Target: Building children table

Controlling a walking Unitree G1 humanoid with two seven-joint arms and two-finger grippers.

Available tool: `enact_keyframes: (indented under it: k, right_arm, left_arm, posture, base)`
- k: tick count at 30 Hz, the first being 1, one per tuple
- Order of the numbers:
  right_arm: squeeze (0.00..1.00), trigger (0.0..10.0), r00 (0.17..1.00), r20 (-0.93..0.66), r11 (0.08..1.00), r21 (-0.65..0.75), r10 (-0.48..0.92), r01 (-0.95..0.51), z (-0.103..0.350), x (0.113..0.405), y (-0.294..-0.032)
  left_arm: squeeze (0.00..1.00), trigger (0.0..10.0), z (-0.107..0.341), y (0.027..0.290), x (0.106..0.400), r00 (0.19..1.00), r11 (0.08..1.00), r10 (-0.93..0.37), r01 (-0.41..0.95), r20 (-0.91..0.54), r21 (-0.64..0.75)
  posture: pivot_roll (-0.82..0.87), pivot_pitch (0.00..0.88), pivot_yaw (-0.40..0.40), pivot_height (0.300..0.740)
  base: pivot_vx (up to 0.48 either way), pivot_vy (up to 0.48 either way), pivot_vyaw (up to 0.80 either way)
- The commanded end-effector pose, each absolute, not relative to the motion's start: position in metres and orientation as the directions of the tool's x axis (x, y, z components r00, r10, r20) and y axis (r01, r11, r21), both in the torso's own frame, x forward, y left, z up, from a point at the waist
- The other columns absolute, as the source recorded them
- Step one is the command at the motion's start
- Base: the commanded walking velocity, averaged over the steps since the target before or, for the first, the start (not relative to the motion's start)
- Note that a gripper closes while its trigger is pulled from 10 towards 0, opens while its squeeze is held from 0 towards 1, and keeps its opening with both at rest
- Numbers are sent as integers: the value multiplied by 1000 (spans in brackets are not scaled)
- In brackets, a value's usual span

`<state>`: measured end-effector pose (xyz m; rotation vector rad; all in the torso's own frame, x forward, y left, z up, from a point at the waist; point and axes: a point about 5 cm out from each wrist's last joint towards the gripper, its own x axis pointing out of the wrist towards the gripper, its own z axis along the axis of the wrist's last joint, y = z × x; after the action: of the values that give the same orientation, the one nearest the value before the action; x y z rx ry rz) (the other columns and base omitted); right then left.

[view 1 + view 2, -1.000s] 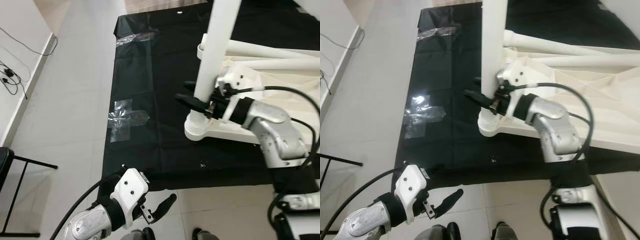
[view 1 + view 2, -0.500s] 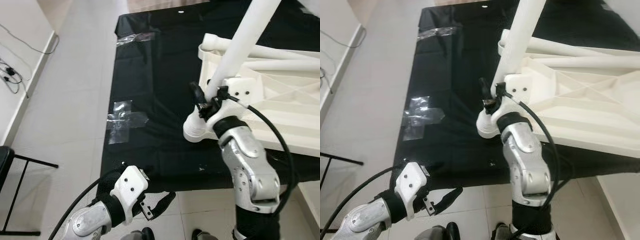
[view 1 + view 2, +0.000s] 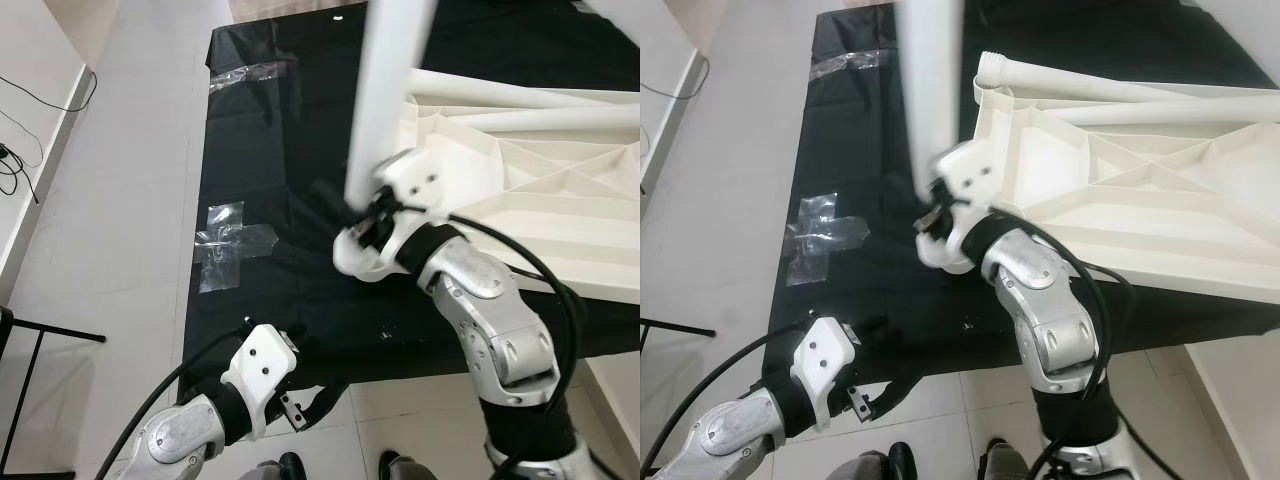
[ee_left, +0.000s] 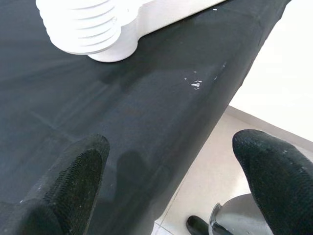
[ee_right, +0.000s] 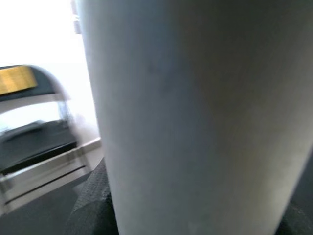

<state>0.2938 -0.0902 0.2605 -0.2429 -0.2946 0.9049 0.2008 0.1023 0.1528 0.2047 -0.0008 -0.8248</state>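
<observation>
open black mat left of the upright white leg, taped patch lying flat, upturned white tabletop blocking the right, bare floor further left

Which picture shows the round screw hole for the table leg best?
The left wrist view: the smooth white socket sits sharp and close under the leg's ribbed end. In the eye views the right hand and table leg partly cover it. The right wrist view shows the leg up close.

The upturned white plastic tabletop lies on the black-covered table, toward the right. A white tubular leg rises at its near-left corner socket. Clear tape patches lie left.
</observation>
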Motion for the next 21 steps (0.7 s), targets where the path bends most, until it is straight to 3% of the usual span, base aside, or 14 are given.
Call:
enact_keyframes:
  k: [1,10,12,16,21]
  right_arm:
    - [0,10000,549,71,544,-295,832,-786,242,298,-90]
    - [0,10000,548,64,538,-312,834,-783,251,313,-94]
    - [0,10000,601,81,591,-323,796,-739,264,332,-104]
    - [0,10000,604,94,599,-317,791,-735,272,340,-114]
    - [0,10000,501,141,520,-210,854,-828,277,332,-125]
  left_arm:
    - [0,10000,148,102,198,679,661,-728,731,-94,167]
    - [0,10000,148,102,196,681,664,-726,730,-94,164]
    - [0,10000,148,103,194,683,666,-724,729,-96,159]
    - [0,10000,148,103,193,683,667,-723,728,-98,157]
    - [0,10000,148,103,192,681,666,-725,731,-98,151]
  posture:
    - [-31,269,62,740]
    - [-19,290,61,740]
    - [-12,294,62,740]
    - [-11,296,60,740]
    - [-13,305,58,740]
  base:
    - [0,0,0]
    - [0,0,0]
    - [0,0,0]
    - [0,0,0]
    - [0,0,0]
